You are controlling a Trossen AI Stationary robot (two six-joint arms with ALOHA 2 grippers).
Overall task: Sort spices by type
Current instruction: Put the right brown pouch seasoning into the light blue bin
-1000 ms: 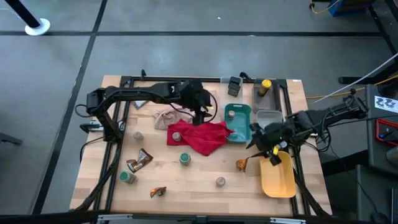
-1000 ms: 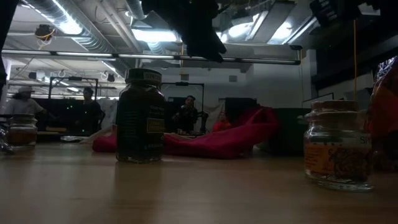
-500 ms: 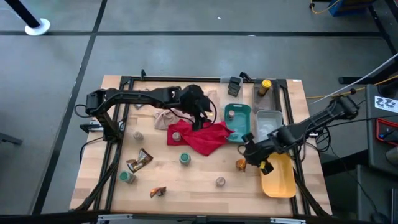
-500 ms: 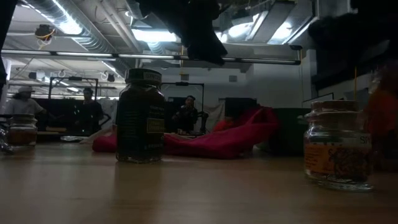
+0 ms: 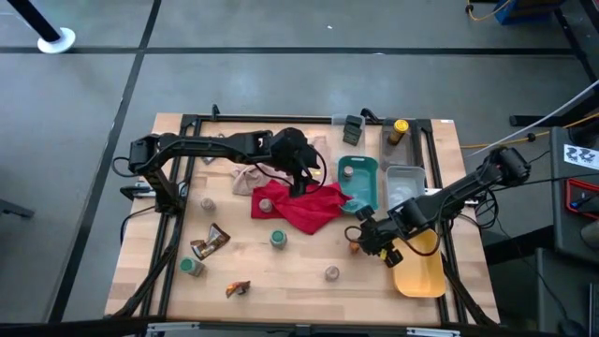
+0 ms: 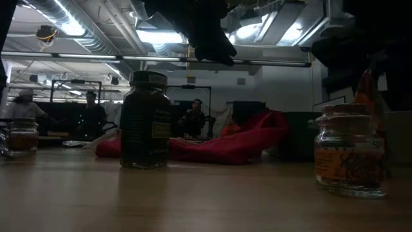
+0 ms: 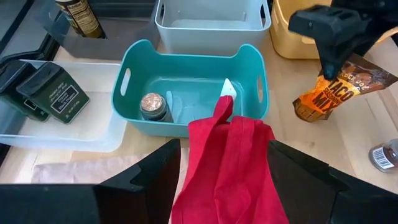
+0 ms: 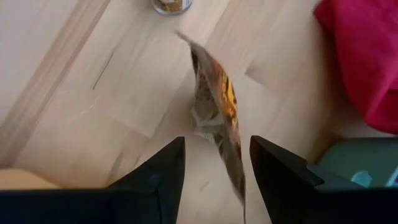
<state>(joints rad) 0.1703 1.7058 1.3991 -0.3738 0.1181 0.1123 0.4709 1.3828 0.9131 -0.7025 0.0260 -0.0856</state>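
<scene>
Over the past second the right arm has come down, turning, over the orange sachet [image 5: 357, 245], and the right gripper [image 5: 368, 240] now straddles it, fingers [image 8: 163, 176] spread to either side and not yet closed. The packet stands on edge on the wood, between the red cloth [image 5: 301, 206] and the yellow tray. The step in hand looks to be picking up this sachet; the next move calls for closing squarely on the thin, crinkly edge without tipping it. In the left wrist view the packet's print reads "MIX" under "TACO". The left gripper [image 5: 298, 174] hovers over the red cloth's far edge, fingers [image 7: 143, 180] apart and holding nothing, facing the teal tray [image 7: 190, 68], where one grey-lidded jar [image 7: 152, 107] sits.
</scene>
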